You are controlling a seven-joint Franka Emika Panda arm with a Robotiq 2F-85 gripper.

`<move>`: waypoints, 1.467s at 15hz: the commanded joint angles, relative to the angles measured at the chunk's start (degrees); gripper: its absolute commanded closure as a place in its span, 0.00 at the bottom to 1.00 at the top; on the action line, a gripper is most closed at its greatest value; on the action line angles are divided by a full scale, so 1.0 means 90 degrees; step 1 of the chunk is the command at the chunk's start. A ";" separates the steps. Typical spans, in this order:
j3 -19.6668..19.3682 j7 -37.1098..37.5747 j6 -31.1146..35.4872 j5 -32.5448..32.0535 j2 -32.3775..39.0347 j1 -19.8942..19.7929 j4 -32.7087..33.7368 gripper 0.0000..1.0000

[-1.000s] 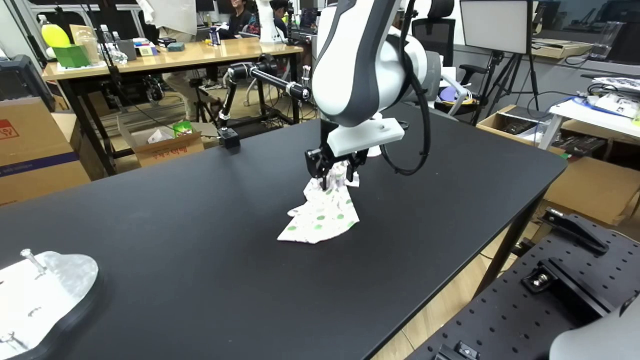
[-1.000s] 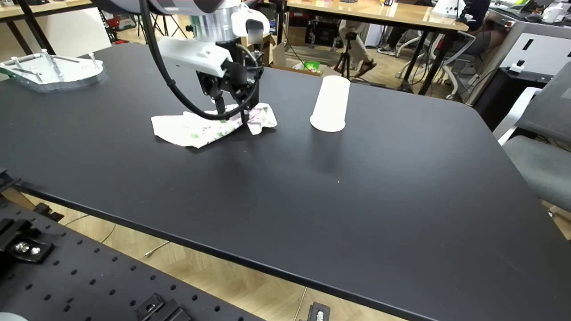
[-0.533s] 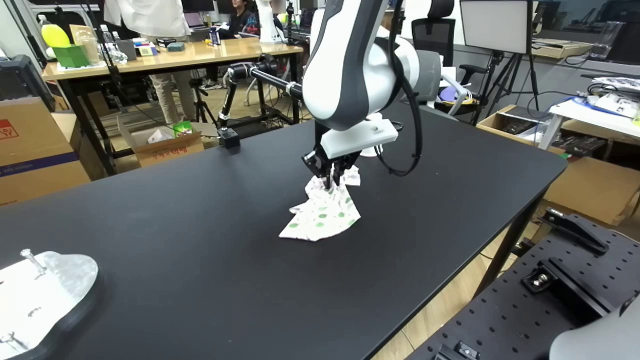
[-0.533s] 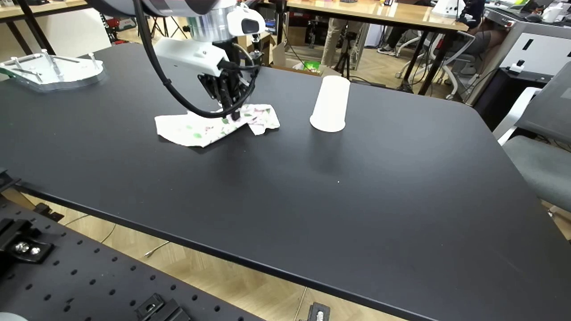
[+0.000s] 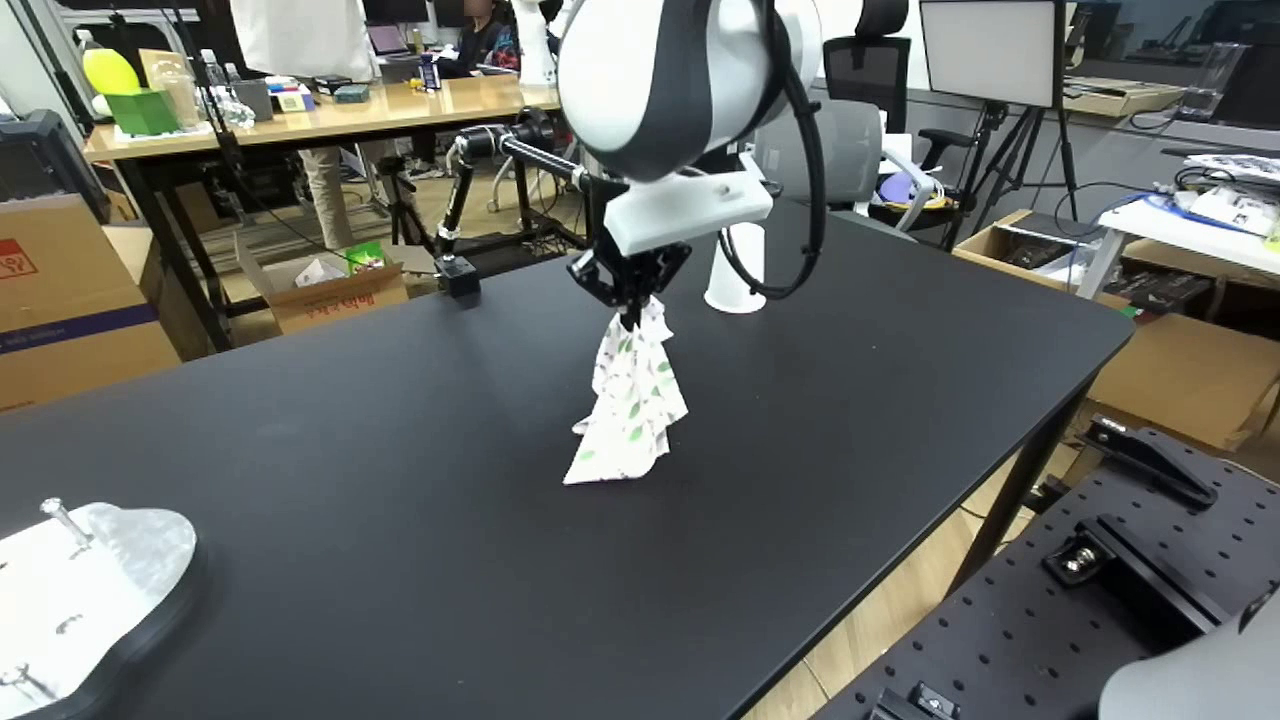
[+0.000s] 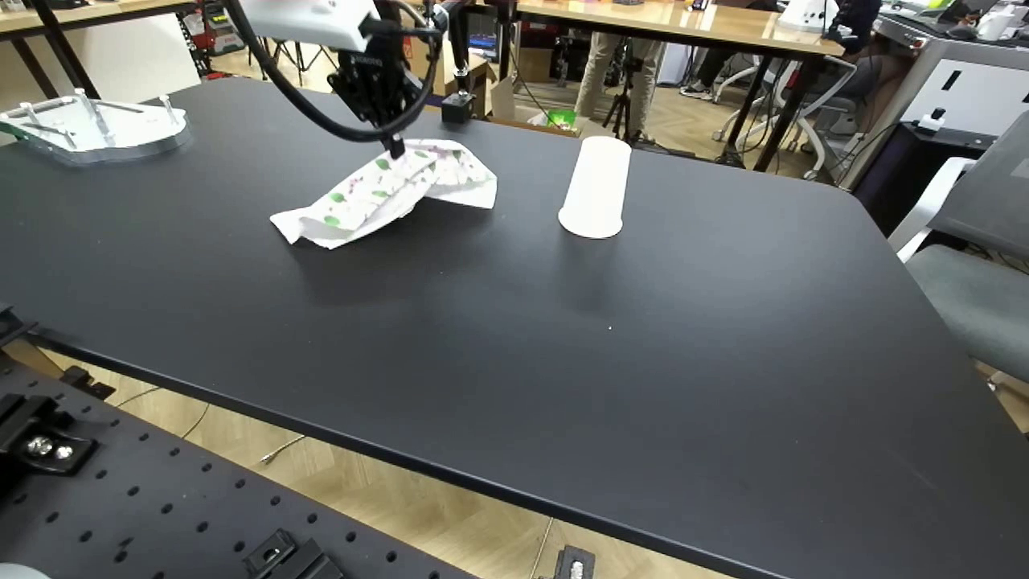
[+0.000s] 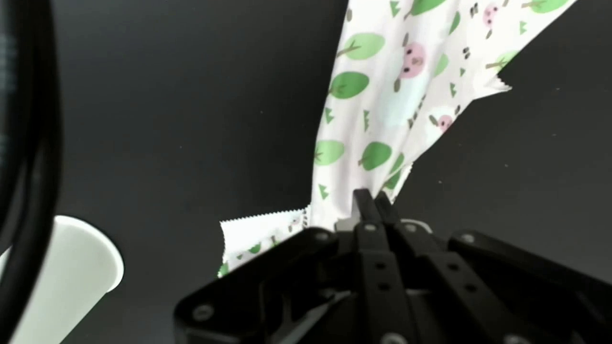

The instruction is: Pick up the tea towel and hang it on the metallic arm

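The tool (image 7: 373, 198) hangs above the table (image 5: 420, 560), its tips pinched together. At the table's edge stands what is probably the metallic arm (image 5: 545, 161), its visible part bare. The tea towel (image 5: 632, 395) droops from that pinch, held between its ends; whether its lowest corner touches the table I cannot tell. It should handle light, soft and limp; that gathered middle suits draping.

Pale floor (image 6: 346, 482) — wooden desk (image 5: 475, 100), grey chair (image 6: 982, 273)
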 commanded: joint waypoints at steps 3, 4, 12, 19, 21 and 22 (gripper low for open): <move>0.0286 0.0585 -0.1441 -0.0747 -0.1478 -0.0078 0.0015 1.00; 0.0410 0.0588 -0.1711 -0.0828 -0.1677 -0.0167 0.0102 1.00; 0.1238 0.0440 -0.4198 -0.0838 -0.2742 -0.0796 0.1681 1.00; 0.1406 0.0515 -0.4959 -0.0997 -0.2783 -0.1217 0.2689 1.00; 0.1375 0.0512 -0.4936 -0.0980 -0.2713 -0.1304 0.2695 1.00; 0.1362 0.0508 -0.4911 -0.0949 -0.2669 -0.1339 0.2680 1.00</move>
